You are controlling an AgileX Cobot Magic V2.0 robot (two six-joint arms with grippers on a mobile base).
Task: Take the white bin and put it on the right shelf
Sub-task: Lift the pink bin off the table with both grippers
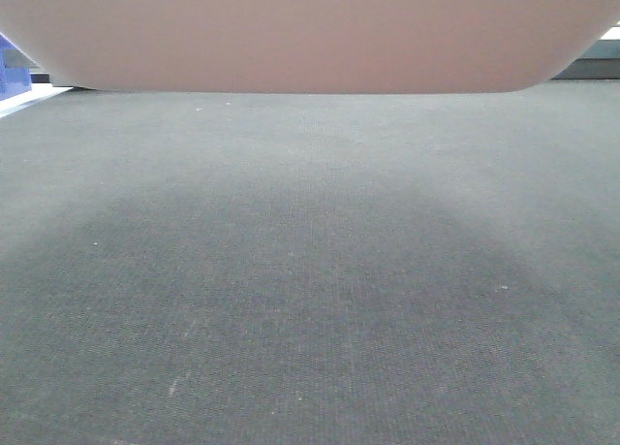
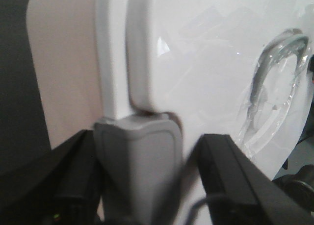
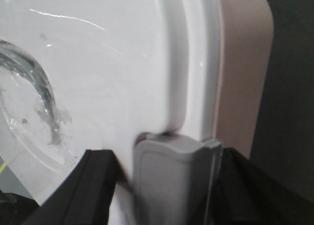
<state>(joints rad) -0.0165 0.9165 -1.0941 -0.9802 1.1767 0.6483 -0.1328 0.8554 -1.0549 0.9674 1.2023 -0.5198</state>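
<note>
White bin: held between both grippers and clear of the floor; its pale pinkish underside with rounded corners fills the top of the front view.
Left gripper: closed narrowly on the bin's grey latch, with matte black fingers close on either side.
Right gripper: clamped the same way on the opposite grey clip.
Lid: glossy white plastic with a thick rounded rim, running straight ahead of each gripper.
Side wall: matte, translucent off-white with a pink tint, on the outer side of each gripper.
Moulded ridge: curved, under crinkled clear film, towards the lid's middle and inward of the gripper.
Floor: dark grey short-pile carpet, finely ribbed and flecked with lint, with a soft shadow below the bin.
Blue bin: only a sliver shows at the far left edge.
</note>
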